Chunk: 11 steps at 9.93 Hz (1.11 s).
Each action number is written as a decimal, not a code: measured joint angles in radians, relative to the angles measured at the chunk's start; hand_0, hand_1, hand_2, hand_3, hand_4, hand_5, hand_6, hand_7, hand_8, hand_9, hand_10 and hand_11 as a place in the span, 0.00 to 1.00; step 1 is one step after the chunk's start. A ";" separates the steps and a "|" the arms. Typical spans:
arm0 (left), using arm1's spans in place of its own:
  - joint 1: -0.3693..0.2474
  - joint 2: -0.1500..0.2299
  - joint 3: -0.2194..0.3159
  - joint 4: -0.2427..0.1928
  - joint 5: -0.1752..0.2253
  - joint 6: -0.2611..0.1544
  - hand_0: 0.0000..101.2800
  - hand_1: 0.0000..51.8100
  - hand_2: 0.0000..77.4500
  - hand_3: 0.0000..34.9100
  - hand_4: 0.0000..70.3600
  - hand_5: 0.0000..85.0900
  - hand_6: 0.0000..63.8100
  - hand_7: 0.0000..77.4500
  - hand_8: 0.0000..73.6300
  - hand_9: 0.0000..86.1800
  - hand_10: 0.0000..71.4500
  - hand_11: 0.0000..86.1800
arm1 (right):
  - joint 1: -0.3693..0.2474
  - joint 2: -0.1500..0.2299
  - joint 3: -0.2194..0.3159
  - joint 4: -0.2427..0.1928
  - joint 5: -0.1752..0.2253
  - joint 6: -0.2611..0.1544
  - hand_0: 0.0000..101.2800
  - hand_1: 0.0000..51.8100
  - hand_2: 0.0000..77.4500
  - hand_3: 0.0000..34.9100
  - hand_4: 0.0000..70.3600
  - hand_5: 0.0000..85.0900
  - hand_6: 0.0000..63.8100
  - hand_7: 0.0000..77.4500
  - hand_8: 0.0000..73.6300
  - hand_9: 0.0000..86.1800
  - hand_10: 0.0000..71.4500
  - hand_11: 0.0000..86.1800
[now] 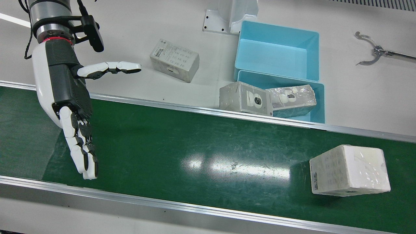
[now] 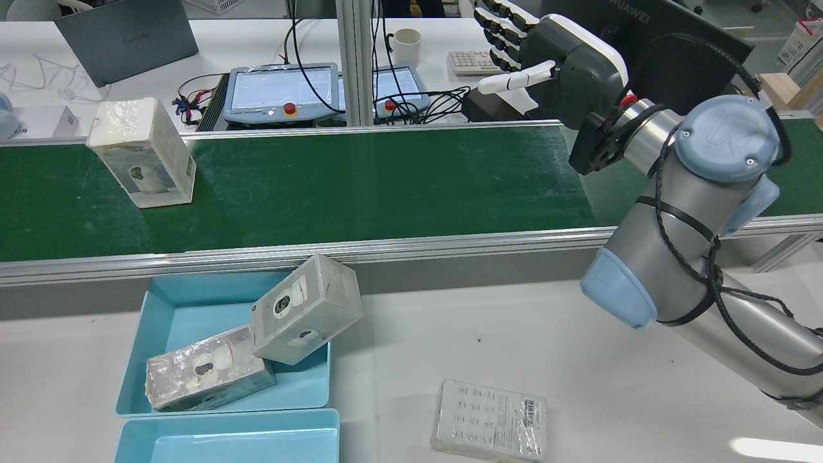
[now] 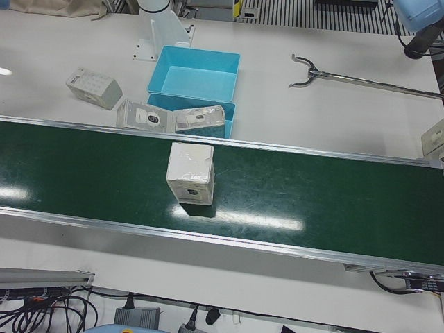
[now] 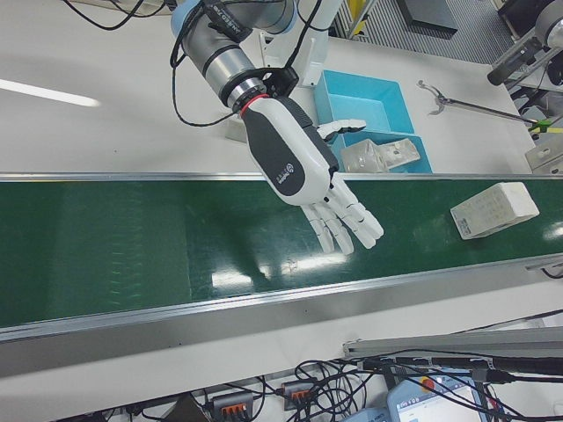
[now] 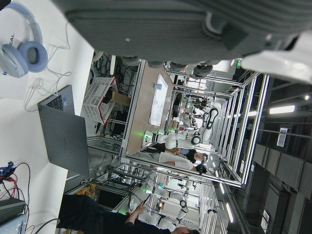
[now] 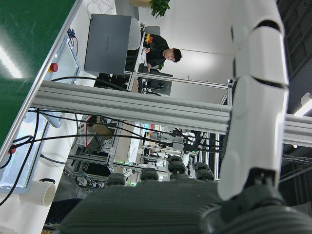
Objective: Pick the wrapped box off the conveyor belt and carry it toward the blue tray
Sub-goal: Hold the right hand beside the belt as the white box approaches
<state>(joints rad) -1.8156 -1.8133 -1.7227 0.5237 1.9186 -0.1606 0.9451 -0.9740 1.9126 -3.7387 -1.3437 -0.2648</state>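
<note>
The wrapped white box [image 1: 349, 170] stands on the green conveyor belt [image 1: 195, 146], also in the rear view [image 2: 143, 151] and the left-front view [image 3: 191, 172]. My right hand [image 1: 70, 107] is open with fingers stretched out, hovering over the belt far from the box, toward the belt's other end; it also shows in the rear view [image 2: 553, 58] and the right-front view [image 4: 303, 176]. Two blue trays sit beside the belt: the far one [image 1: 278, 48] is empty, the near one [image 1: 320, 97] holds boxes. Of my left hand the palm, fingertips and part of the thumb show, in its own view.
Two wrapped boxes are at the near tray: one [image 1: 292, 100] lies inside, one [image 1: 244, 98] leans over its rim. A third box [image 1: 174, 60] lies loose on the white table. A metal grabber tool [image 1: 373, 53] lies on the table beyond the trays.
</note>
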 joint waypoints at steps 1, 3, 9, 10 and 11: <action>0.000 0.000 0.000 0.000 0.000 0.000 0.00 0.00 0.01 0.00 0.00 0.01 0.00 0.00 0.00 0.00 0.00 0.00 | -0.011 -0.001 -0.002 0.001 0.002 -0.018 0.46 0.26 0.18 0.30 0.00 0.06 0.00 0.01 0.01 0.01 0.00 0.01; 0.000 0.000 0.000 0.000 0.000 0.000 0.00 0.00 0.01 0.00 0.00 0.01 0.00 0.01 0.00 0.00 0.01 0.00 | -0.025 -0.004 -0.015 0.003 0.008 -0.037 0.46 0.27 0.17 0.30 0.00 0.06 0.00 0.01 0.01 0.01 0.00 0.01; 0.000 0.000 0.000 0.000 0.000 0.000 0.00 0.00 0.01 0.00 0.00 0.01 0.00 0.00 0.00 0.00 0.01 0.00 | -0.031 0.005 -0.093 0.041 0.015 -0.012 0.42 0.21 0.15 0.01 0.00 0.03 0.00 0.01 0.04 0.06 0.02 0.04; 0.000 0.000 0.000 0.000 0.000 0.000 0.00 0.00 0.01 0.00 0.00 0.01 0.00 0.01 0.00 0.00 0.00 0.00 | -0.032 0.006 -0.109 0.055 0.015 -0.008 0.42 0.21 0.15 0.01 0.00 0.03 0.00 0.01 0.04 0.06 0.02 0.04; 0.000 0.000 0.000 0.000 0.000 0.000 0.00 0.00 0.01 0.00 0.00 0.01 0.00 0.01 0.00 0.00 0.00 0.00 | -0.033 0.008 -0.121 0.066 0.015 -0.006 0.42 0.20 0.15 0.01 0.00 0.03 0.00 0.01 0.04 0.06 0.02 0.04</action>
<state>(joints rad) -1.8156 -1.8133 -1.7227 0.5237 1.9186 -0.1606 0.9123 -0.9663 1.7913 -3.6729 -1.3288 -0.2709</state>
